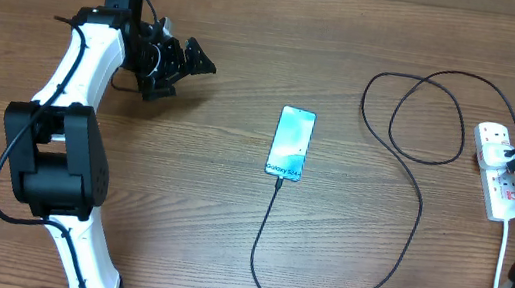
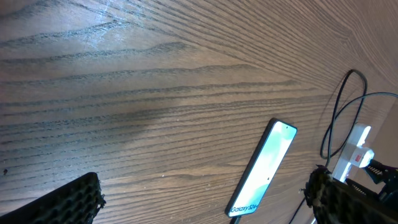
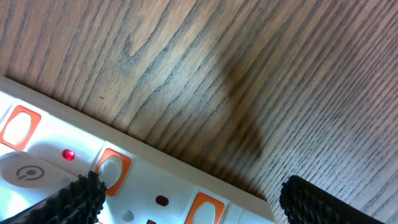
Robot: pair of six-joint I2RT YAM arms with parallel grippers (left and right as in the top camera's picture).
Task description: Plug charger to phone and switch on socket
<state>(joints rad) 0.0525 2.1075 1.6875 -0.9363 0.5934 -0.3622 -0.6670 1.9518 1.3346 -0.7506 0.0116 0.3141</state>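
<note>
The socket [image 1: 493, 142] lies far right on the bench [image 1: 252, 42]. The right fingers [image 3: 81, 196], wide open and empty, hover at its switches [image 3: 111, 169]. A skewed push could hit the wrong one or shove the strip. The left fingers [image 2: 68, 202] gape empty.

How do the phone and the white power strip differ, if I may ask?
The phone is slim with a teal screen and lies mid-table; the power strip is white with red switches, at the right edge. The black cable meets the phone's end; the power strip also trails a white cord. Both lie flat.
</note>
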